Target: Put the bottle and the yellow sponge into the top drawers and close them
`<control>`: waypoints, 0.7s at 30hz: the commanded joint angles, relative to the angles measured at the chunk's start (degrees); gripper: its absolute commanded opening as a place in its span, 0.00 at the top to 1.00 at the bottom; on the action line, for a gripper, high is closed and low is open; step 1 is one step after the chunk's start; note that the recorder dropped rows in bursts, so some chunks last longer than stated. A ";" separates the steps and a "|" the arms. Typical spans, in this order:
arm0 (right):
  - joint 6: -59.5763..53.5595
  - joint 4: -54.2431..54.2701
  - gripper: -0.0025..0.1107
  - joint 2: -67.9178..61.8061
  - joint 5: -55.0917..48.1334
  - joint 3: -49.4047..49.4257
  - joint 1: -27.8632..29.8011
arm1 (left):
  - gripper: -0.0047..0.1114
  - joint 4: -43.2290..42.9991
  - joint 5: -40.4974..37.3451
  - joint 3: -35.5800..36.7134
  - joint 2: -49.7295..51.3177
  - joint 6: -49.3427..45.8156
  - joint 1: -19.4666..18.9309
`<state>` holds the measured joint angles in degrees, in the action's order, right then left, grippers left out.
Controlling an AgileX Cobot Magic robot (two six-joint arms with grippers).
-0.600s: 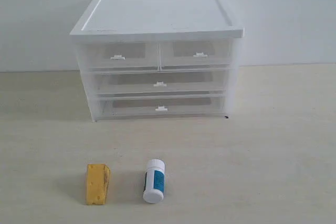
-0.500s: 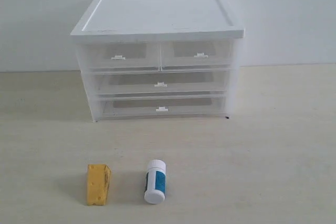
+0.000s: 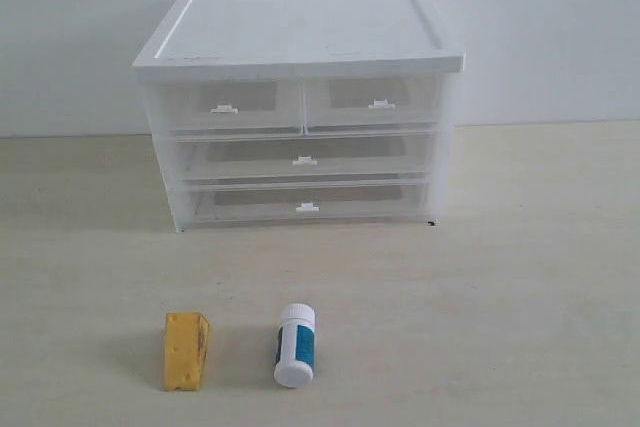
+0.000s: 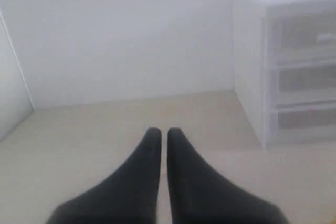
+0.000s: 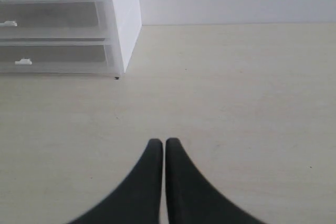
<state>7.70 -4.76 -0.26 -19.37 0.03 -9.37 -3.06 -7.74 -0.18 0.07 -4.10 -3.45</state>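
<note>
Pitted wedge-shaped yellow sponge [image 3: 186, 351] beside cylindrical plastic bottle [image 3: 295, 346].

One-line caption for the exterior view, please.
Closed drawer cabinet behind, yellow sponge and bottle lying side by side in front, apart.

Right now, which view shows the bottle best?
Exterior view: the bottle shows whole and unobstructed on the table, beside the sponge. Neither wrist view catches it; they show table and part of the cabinet.
</note>
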 commanded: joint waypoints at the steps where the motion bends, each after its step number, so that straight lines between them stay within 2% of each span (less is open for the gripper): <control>1: -0.16 -0.08 0.98 0.26 0.24 -0.03 0.21 | 0.93 1.00 13.79 0.18 -0.07 -0.57 -0.06; 2: -0.16 -0.08 0.98 0.26 0.24 -0.03 0.21 | 0.93 1.00 18.44 0.18 -0.07 -0.57 -0.06; 8: -0.16 -0.08 0.98 0.26 0.24 -0.03 0.21 | 0.93 1.00 33.40 0.18 -0.07 1.37 -0.06; 11: -0.16 -0.08 0.98 0.26 0.24 -0.03 0.21 | 0.93 1.00 44.94 0.18 -0.07 8.49 -0.06; 15: -0.32 -0.27 0.98 0.26 0.24 -0.03 0.21 | 0.93 -3.37 59.71 0.18 -0.07 25.86 -0.06; 18: -0.75 -0.63 0.98 0.26 0.24 -0.03 0.21 | 0.93 -8.84 64.72 0.18 -0.07 28.69 -0.06; 21: -0.75 -0.63 0.98 0.26 0.34 -0.03 0.21 | 0.93 -10.53 64.65 -2.02 -0.07 34.44 -0.06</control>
<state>7.59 -5.02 -0.26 -19.37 0.03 -9.37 -11.14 55.08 -0.45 -0.06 24.44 -3.45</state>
